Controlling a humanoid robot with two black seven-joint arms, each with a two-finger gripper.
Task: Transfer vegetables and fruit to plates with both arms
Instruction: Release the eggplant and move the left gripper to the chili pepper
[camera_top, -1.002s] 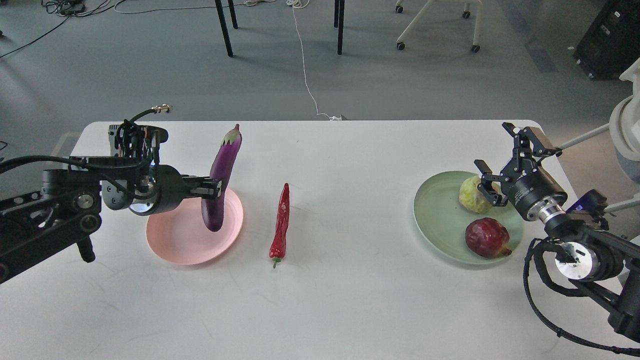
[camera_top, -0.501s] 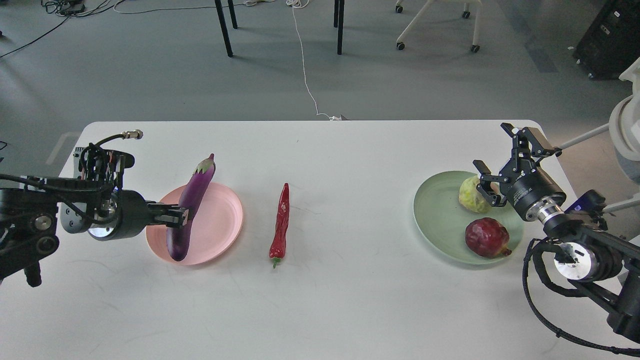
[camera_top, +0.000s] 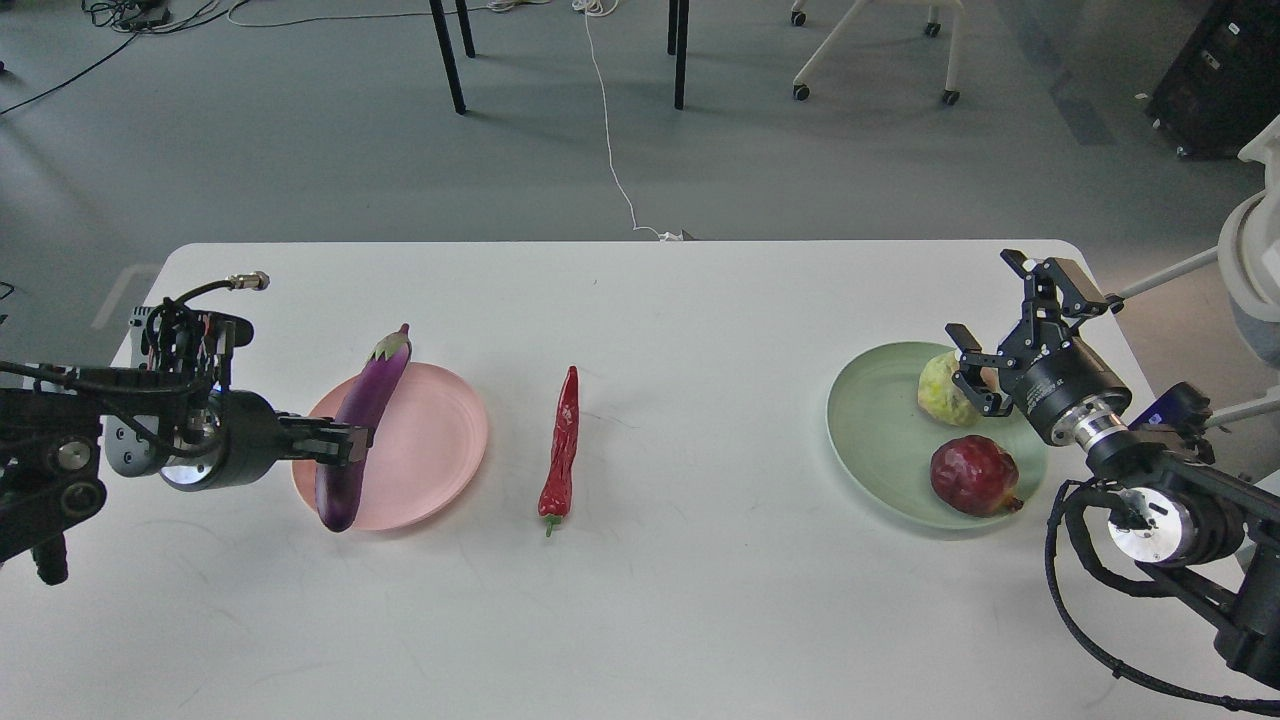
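My left gripper (camera_top: 345, 443) is shut on the purple eggplant (camera_top: 362, 436), which slants over the left side of the pale pink plate (camera_top: 430, 445), its lower end at the plate's rim. The red chili pepper (camera_top: 561, 453) lies on the table between the plates. The pale green plate (camera_top: 875, 430) holds the yellow-green fruit (camera_top: 942, 390) and the dark red fruit (camera_top: 973, 475). My right gripper (camera_top: 995, 315) is open and empty, just above and right of the yellow-green fruit.
The white table (camera_top: 700, 600) carries everything. Beyond its far edge are the grey floor, a white cable (camera_top: 610, 140), black table legs (camera_top: 448, 55) and a chair base (camera_top: 870, 50). White equipment (camera_top: 1250, 270) stands at the right.
My left gripper has moved to the left with the eggplant, bringing it from over the right side of the pink plate to over the plate's left side. The right arm has barely moved.
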